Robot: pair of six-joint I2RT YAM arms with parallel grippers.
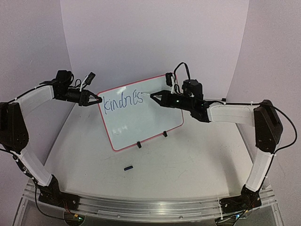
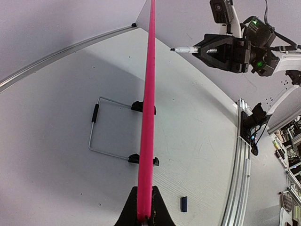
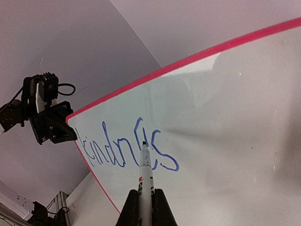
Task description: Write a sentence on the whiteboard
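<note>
The whiteboard [image 1: 141,120] stands tilted on two black feet, red-rimmed, with the blue letters "kindnes" of the sentence [image 1: 122,102] along its top. My left gripper [image 1: 99,99] is shut on the board's left rim [image 2: 149,94], which shows edge-on between its fingers [image 2: 160,207]. My right gripper [image 1: 159,97] is shut on a white marker [image 3: 146,176]. The marker's dark tip points at the last letters [image 3: 160,150]. In the left wrist view the marker [image 2: 188,49] has a small gap between its tip and the board.
A small dark-blue cap [image 1: 128,167] lies on the table in front of the board, also in the left wrist view [image 2: 184,203]. A wire stand [image 2: 101,127] props the board from behind. White backdrop walls close in behind and at both sides.
</note>
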